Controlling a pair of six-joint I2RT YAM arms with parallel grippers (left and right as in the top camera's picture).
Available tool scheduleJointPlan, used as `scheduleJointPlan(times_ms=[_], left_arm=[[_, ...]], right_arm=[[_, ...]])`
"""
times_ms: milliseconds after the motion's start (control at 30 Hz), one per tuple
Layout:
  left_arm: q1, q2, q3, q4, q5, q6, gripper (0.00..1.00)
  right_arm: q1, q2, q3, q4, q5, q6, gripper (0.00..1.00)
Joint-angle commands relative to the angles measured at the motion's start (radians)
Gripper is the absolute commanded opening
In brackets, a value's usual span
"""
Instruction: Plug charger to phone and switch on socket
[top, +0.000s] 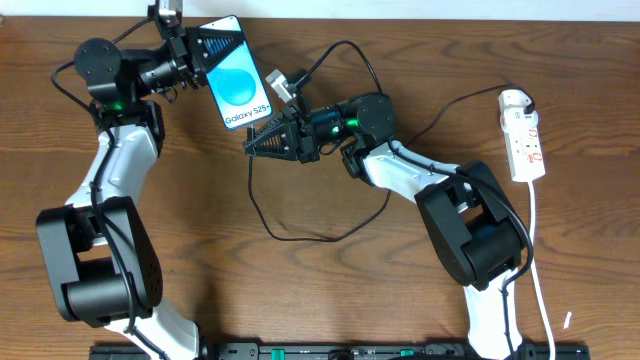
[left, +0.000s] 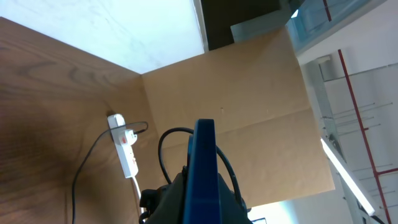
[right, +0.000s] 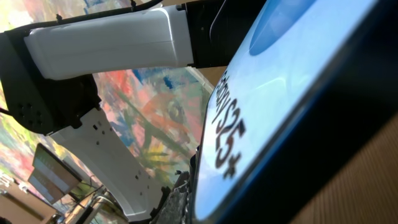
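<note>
My left gripper (top: 205, 48) is shut on the top end of the phone (top: 237, 85) and holds it tilted above the table's back left, blue screen up. The left wrist view shows the phone edge-on (left: 203, 165). My right gripper (top: 252, 143) points left, just below the phone's bottom edge, and is shut on the tip end of the charger; the tip itself is hidden. The charger's thin black cable (top: 300, 237) loops over the table and runs to the white socket (top: 525, 140) at the far right, where its black plug sits. The phone's screen (right: 292, 93) fills much of the right half of the right wrist view.
The socket's white cord (top: 538, 260) runs down the right side toward the front edge. The socket also shows in the left wrist view (left: 126, 152) by a cardboard wall (left: 249, 93). The left arm's white link (right: 106, 40) crosses the right wrist view.
</note>
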Motion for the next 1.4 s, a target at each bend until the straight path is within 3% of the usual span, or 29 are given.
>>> scheduleJointPlan(times_ms=[0,1367], left_arm=[[-0.002,-0.021,0.008,0.01,0.004,0.017,0.07],[0.0,-0.021,0.008,0.01,0.077,0.116,0.07]], right_arm=[[-0.007,0.003,0.002,0.006,0.028,0.01,0.08],[-0.032,0.003,0.002,0.01,0.064,0.142,0.01]])
